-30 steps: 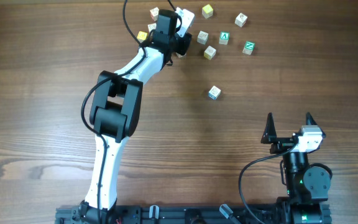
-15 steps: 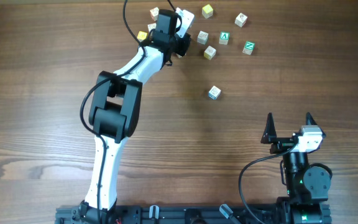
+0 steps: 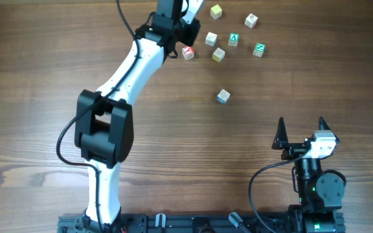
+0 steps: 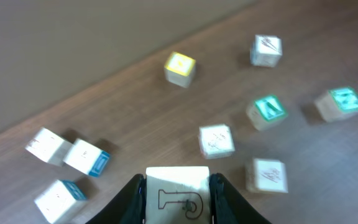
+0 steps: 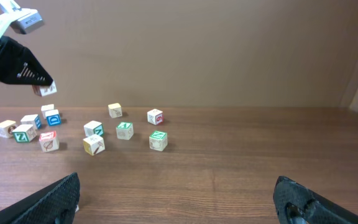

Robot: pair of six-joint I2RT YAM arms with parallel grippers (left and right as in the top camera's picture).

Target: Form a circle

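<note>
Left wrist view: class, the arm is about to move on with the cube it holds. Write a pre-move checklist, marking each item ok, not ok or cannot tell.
1. Grip: the held cube sits between both fingers of the left gripper: ok.
2. Clearance: in the right wrist view, the held cube hangs above the table: ok.
3. Right gripper: open and parked apart from every cube: ok.
4. Circle: the loose cubes lie scattered, with no ring formed: not ok.
5. Grip depth on the held cube: the frame edge cuts it off: cannot tell.
</note>
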